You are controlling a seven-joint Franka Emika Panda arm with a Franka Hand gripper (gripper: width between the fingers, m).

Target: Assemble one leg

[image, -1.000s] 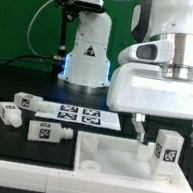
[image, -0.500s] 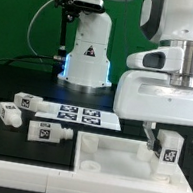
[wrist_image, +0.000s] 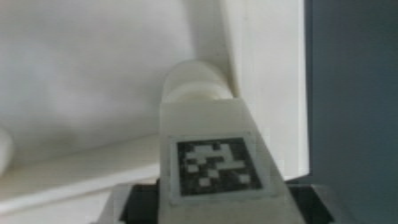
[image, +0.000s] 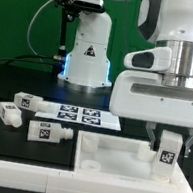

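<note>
My gripper hangs at the exterior view's right and is shut on a white leg with a black-and-white tag, held upright over the right part of the large white panel. In the wrist view the leg fills the middle, dark fingers pressed on both its sides, its far end inside the panel's raised rim. Three more legs lie at the exterior view's left: one, one and one.
The marker board lies flat behind the panel. The robot's white base stands at the back. A white ledge runs along the front. The table is black.
The gripper has moved down and slightly toward the exterior view's right and has shut on the leg. The loose legs have not moved.
</note>
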